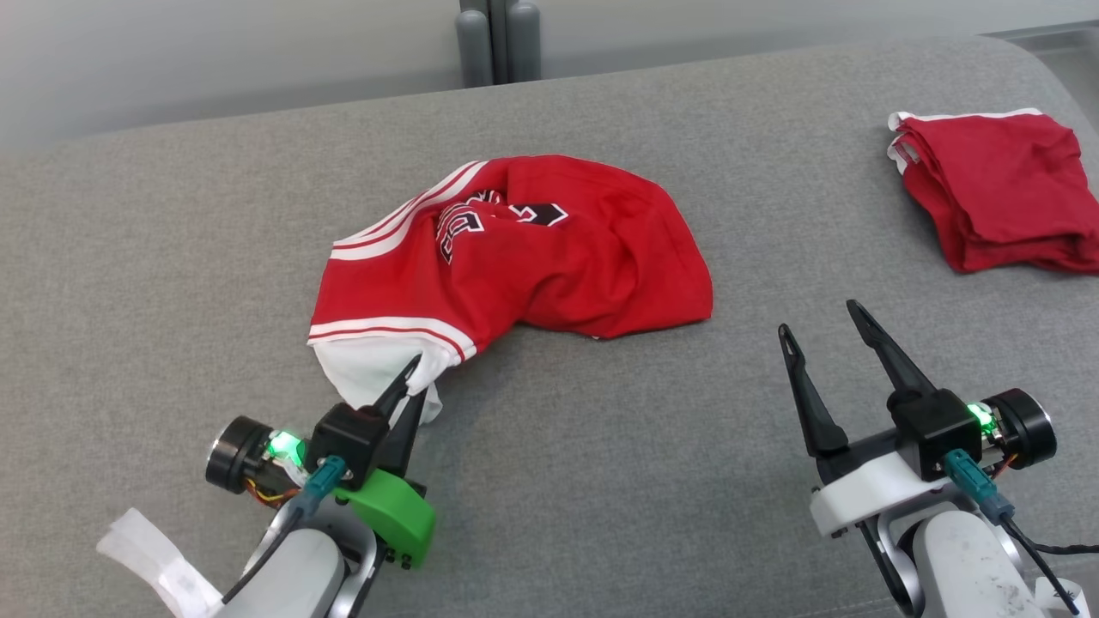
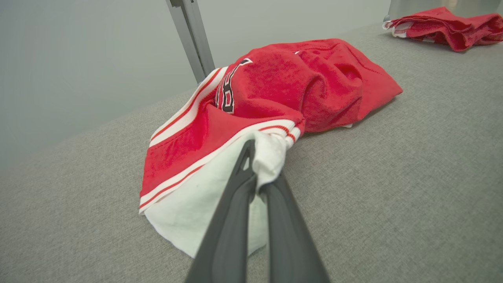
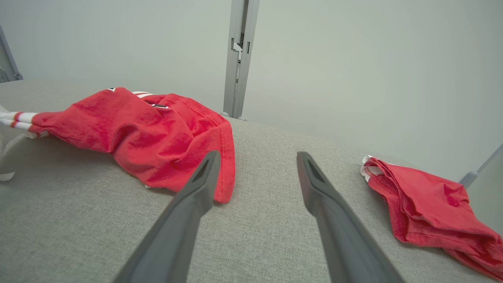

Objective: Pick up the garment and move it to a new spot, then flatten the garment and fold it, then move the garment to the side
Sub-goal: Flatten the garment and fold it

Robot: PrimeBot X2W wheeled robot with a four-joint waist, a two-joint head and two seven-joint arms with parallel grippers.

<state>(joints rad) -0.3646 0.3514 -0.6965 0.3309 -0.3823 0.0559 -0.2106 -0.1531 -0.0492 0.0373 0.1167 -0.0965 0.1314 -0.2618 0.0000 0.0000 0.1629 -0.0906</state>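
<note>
Jersey (image 1: pixel 515 249) lettering is caught in the folds, partly covered, unreadable. In the left wrist view one fingertip of the left gripper (image 1: pixel 419 376) is buried under the jersey's white cloth; can't tell how much cloth sits between the jaws. In the right wrist view the jersey's striped end runs off the frame edge. Folded red garment (image 1: pixel 1000 197), well right of the jersey, is cut by the head view's right edge; type unclear. Grey post (image 1: pixel 498 39) behind the jersey is cut off at the top.
</note>
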